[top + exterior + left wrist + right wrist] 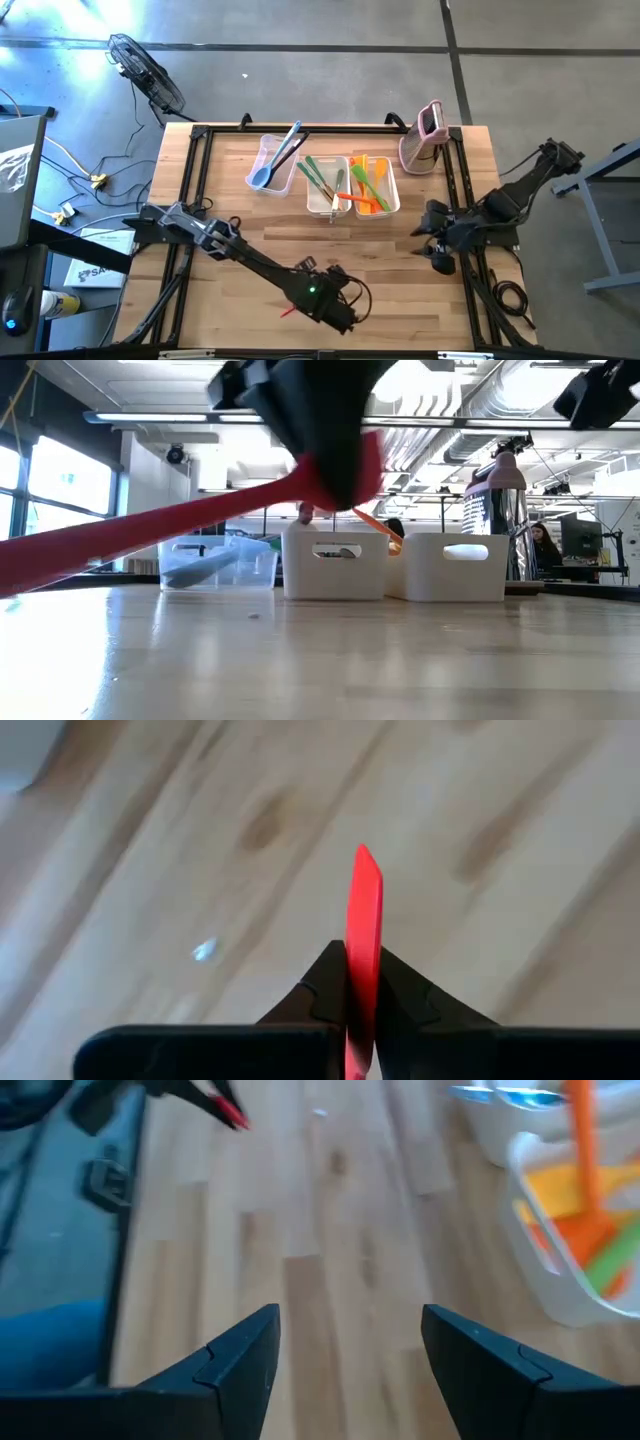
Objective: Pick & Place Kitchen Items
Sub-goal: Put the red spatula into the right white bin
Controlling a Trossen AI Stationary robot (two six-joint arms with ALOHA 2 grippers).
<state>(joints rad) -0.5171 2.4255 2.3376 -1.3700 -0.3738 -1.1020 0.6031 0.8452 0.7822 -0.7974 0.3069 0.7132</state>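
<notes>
A red slim-handled kitchen item (180, 520) hangs above the front middle of the table, with my left gripper (325, 305) shut on it. Its thin edge (363, 910) stands up between the fingers in the left wrist view. My right gripper (348, 1320) is open and holds nothing; it hovers at the table's right side (438, 255). At the back stand three tubs: the left one (268, 168) holds a blue spoon (270, 172), the middle one (318, 200) green items, the right one (392, 190) orange and yellow items (585, 1230). My left gripper pinches the red item between its two fingers at its broad head end (352, 472). The fingers come from above, slanting down. The item is lifted clear of the table and tilted; its long handle (120, 535) slopes down away from the gripper.
A pink-and-white upright gadget (425, 135) stands at the table's back right, beside the tubs. Bare wood lies between the tubs and the front edge. A black frame (195, 190) runs along the table's sides. People sit in the room beyond the table.
</notes>
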